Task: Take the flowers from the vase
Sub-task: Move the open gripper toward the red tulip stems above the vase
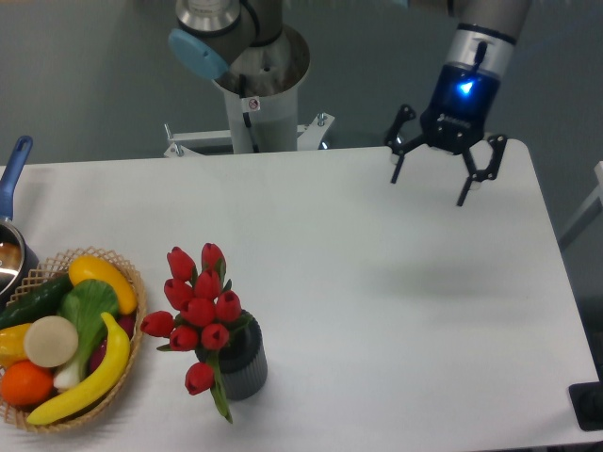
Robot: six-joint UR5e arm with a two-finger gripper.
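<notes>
The arm enters from the top right of the frame, its silver and black wrist slanting down and to the left, a blue light glowing on the black body just above the gripper. The gripper hangs over the upper right part of the white table, near the far edge, with its fingers pointing downward and tilted a little toward the left. Its two black fingers are spread wide apart, and nothing is between them. A soft shadow lies on the tabletop below and slightly left of the gripper.

The flowers, a tight bunch of red tulip buds with green stems and leaves, sit in the lower left of the frame, well apart from the gripper, down and far to the left of it. They stand in the vase, a dark grey ribbed cylinder, upright on the table. The buds lean up and to the left of the vase mouth and spread wider than it; one bud droops over the front of the vase with a green leaf hanging below it.

Just left of the flowers is a woven wicker basket holding a banana, an orange, a cucumber and other produce. At the far left edge a pot with a blue handle is partly cut off. The arm's silver base column stands behind the table at the top centre.
</notes>
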